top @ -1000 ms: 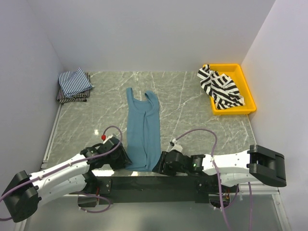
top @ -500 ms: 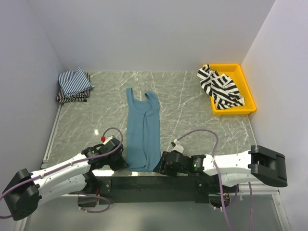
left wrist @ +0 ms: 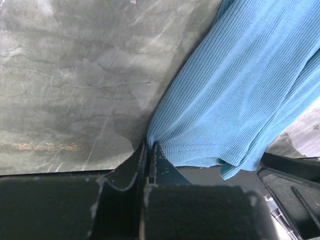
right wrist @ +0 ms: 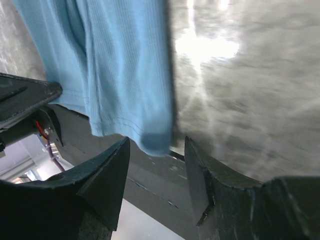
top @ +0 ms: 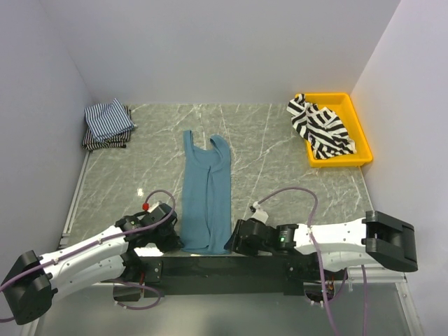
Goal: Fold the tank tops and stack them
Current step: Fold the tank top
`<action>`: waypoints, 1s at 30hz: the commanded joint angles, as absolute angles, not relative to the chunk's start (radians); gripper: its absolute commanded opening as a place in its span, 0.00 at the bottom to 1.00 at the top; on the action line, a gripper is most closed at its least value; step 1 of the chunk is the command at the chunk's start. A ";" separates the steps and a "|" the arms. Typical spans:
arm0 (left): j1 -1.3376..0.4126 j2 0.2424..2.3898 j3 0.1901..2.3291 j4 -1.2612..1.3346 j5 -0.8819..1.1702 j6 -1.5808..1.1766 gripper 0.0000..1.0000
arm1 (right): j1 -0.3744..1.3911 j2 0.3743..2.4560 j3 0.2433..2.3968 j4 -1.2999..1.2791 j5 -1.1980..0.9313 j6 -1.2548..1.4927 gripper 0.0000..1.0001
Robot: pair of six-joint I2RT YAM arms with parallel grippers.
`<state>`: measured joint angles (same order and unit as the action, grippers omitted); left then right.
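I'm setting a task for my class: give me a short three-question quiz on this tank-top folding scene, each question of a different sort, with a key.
1. True or false: the right gripper is open at the near hem of the teal tank top.
2. Where is the black-and-white striped top? A on a hanger; B in the yellow tray; C beneath the teal one.
3. Fill in: the ____ gripper is shut on that hem's other corner.
Key: 1 true; 2 B; 3 left gripper.
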<state>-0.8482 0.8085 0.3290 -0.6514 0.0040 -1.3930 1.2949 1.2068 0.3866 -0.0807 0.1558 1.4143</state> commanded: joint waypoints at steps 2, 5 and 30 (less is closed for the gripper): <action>-0.856 0.796 0.316 -0.699 0.025 -1.414 0.01 | 1.319 1.334 0.365 -0.206 0.164 1.385 0.55; -0.854 0.779 0.313 -0.701 0.021 -1.416 0.01 | 1.347 1.374 0.380 -0.199 0.161 1.400 0.53; -0.919 0.727 0.451 -0.825 0.043 -1.414 0.01 | 1.451 1.207 0.597 -0.586 0.222 1.315 0.00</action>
<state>-0.9020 0.7181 0.3847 -0.7883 0.0410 -1.3987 1.4345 1.2304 0.5362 -0.4084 0.1905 1.3499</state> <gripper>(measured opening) 0.028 0.023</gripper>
